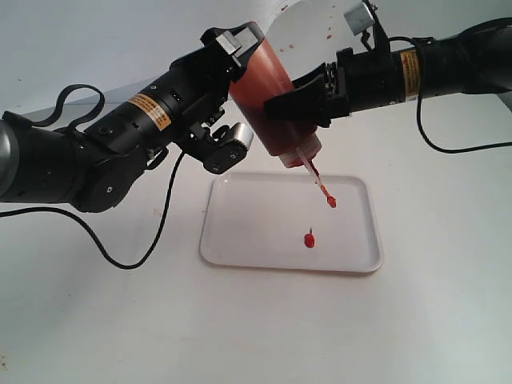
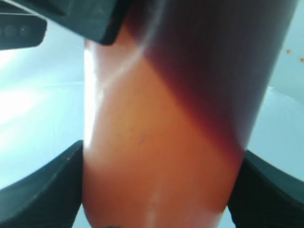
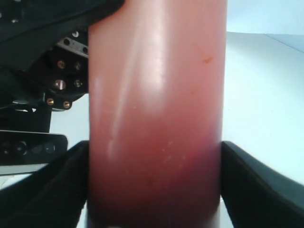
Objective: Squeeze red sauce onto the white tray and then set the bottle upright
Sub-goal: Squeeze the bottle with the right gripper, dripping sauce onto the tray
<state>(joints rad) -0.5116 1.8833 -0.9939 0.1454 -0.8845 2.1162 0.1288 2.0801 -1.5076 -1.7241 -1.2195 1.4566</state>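
Observation:
The bottle (image 1: 268,96) hangs tilted above the white tray (image 1: 240,240), nozzle down, its small red cap (image 1: 331,202) dangling on its tether. A small round blob of red sauce (image 1: 309,240) lies on the tray below. My left gripper (image 1: 240,60) is shut on the bottle's upper end, and the bottle (image 2: 166,142) fills the left wrist view between both fingers. My right gripper (image 1: 292,108) is shut on the lower body near the nozzle, where the bottle (image 3: 156,118) presses against both black fingers.
White backdrop paper (image 1: 320,24) with tiny red specks curls up behind the arms. A black cable (image 1: 120,256) loops on the table left of the tray, and another cable (image 1: 448,148) hangs from the right arm.

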